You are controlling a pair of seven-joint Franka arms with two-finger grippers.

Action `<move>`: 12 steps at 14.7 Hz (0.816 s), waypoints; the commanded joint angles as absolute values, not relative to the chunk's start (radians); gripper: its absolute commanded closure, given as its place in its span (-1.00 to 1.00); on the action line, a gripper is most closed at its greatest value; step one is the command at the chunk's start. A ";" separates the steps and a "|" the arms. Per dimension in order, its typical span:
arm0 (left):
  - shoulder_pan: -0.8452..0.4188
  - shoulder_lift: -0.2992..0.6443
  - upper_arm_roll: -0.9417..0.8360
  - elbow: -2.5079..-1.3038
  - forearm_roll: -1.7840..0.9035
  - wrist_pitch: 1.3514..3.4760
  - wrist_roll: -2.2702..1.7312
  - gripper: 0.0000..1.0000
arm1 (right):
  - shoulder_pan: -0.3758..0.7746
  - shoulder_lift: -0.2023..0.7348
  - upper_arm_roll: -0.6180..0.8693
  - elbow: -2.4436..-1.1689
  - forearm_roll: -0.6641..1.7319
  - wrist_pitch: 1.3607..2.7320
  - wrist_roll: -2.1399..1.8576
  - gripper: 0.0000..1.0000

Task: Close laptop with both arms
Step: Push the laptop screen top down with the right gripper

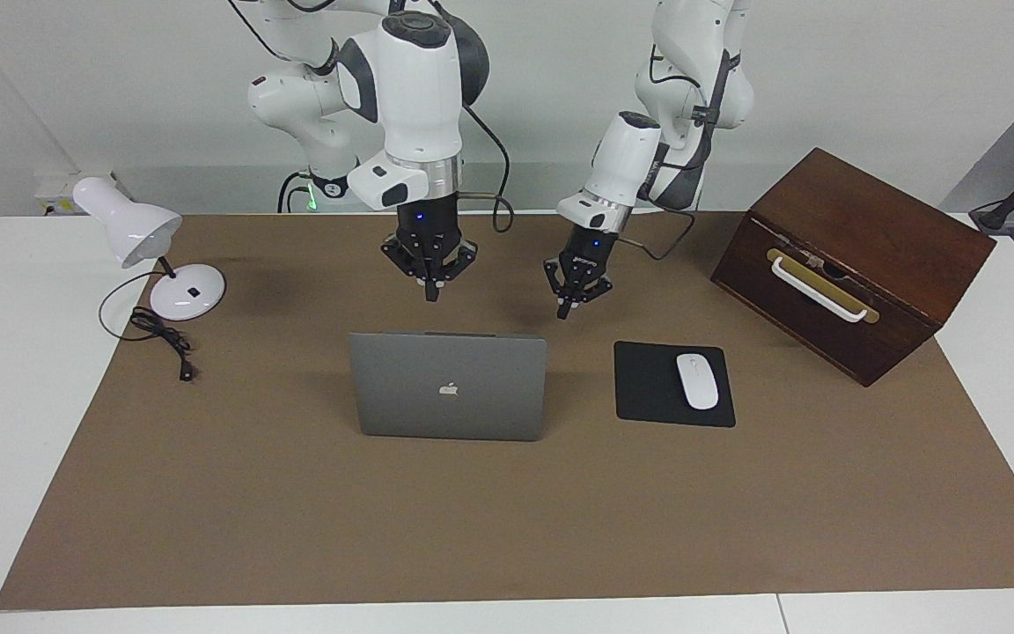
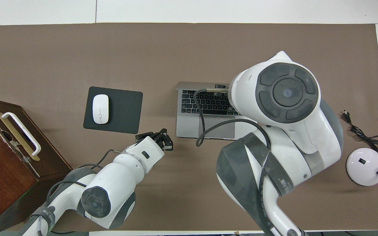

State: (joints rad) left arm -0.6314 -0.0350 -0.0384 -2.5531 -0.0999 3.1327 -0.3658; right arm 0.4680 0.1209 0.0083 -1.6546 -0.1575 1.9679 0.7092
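Note:
The silver-grey laptop (image 1: pixel 448 387) stands open mid-table, its lid upright with the apple logo facing away from the robots. Its keyboard (image 2: pixel 205 101) shows partly in the overhead view. My right gripper (image 1: pixel 429 292) hangs in the air over the laptop's base, fingers together and holding nothing, not touching the lid. In the overhead view the right arm (image 2: pixel 284 98) hides that gripper and part of the laptop. My left gripper (image 1: pixel 567 308) is shut and empty, raised over the mat beside the laptop's corner toward the left arm's end; it also shows in the overhead view (image 2: pixel 163 139).
A black mouse pad (image 1: pixel 648 387) with a white mouse (image 1: pixel 697 380) lies beside the laptop toward the left arm's end. A dark wooden box (image 1: pixel 850 255) stands past it. A white desk lamp (image 1: pixel 133 231) with its cable (image 1: pixel 159 335) stands at the right arm's end.

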 commanded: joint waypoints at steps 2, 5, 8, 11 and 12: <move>-0.675 0.032 -0.023 -2.548 -0.112 3.261 -0.368 1.00 | 0.433 0.169 0.017 -1.626 -0.219 2.014 0.707 1.00; -0.699 0.075 -0.021 -2.546 -0.114 3.322 -0.365 1.00 | 0.390 0.204 0.017 -1.623 -0.235 2.118 0.692 1.00; -0.706 0.113 -0.021 -2.546 -0.114 3.395 -0.351 1.00 | 0.379 0.265 0.017 -1.562 -0.235 2.160 0.672 1.00; -0.709 0.159 -0.021 -2.537 -0.112 3.441 -0.296 1.00 | 0.390 0.320 0.017 -1.526 -0.235 2.183 0.673 1.00; -0.709 0.170 -0.021 -2.537 -0.112 3.453 -0.290 1.00 | 0.391 0.328 0.018 -1.523 -0.232 2.190 0.673 1.00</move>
State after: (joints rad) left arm -0.6881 0.1310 -0.0372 -2.5504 -0.0998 3.4071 -0.3291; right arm 0.3919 0.2838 0.0109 -1.5724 -0.2184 2.1755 0.6813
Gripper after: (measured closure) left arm 0.991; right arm 0.991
